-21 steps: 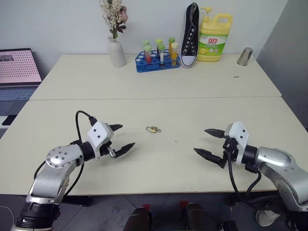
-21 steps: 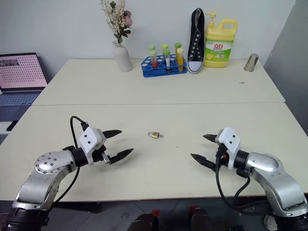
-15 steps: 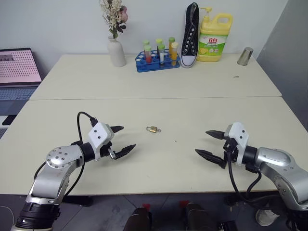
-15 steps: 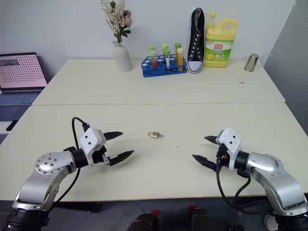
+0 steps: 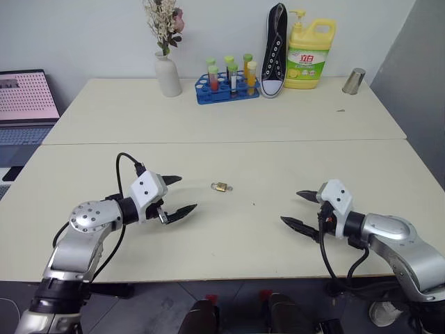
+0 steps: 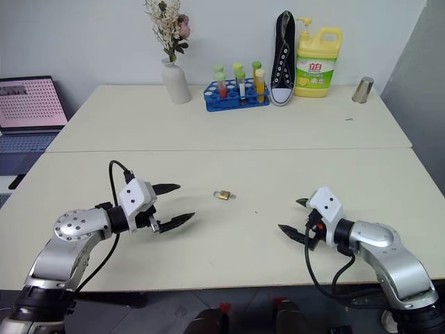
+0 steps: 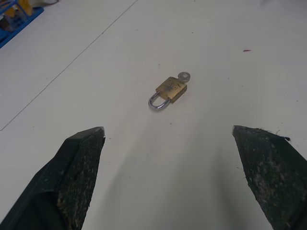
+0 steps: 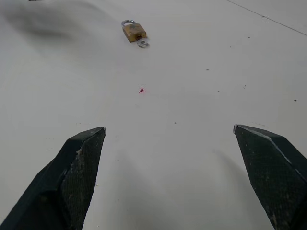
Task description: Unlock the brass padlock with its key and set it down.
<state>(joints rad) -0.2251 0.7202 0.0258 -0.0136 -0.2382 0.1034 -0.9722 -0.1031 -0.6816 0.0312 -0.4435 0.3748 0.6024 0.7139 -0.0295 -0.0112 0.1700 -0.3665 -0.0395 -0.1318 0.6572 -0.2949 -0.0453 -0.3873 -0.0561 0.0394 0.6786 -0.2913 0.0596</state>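
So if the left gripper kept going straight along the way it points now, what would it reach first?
Most likely the brass padlock: it lies on the table ahead of the open left gripper, between its fingertips in the wrist view, with bare tabletop before it. The gripper tilts downward, so it might touch the table first.

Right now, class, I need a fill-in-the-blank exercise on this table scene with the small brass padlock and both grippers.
1. The small brass padlock with its silvery shackle lies on the cream ____.
2. The left gripper and the right gripper both have their black fingers ____.
3. The silvery key sits in the padlock's end ____ the shackle.
4. Neither gripper ____ the padlock.

Missing words: table; open; opposite; touches
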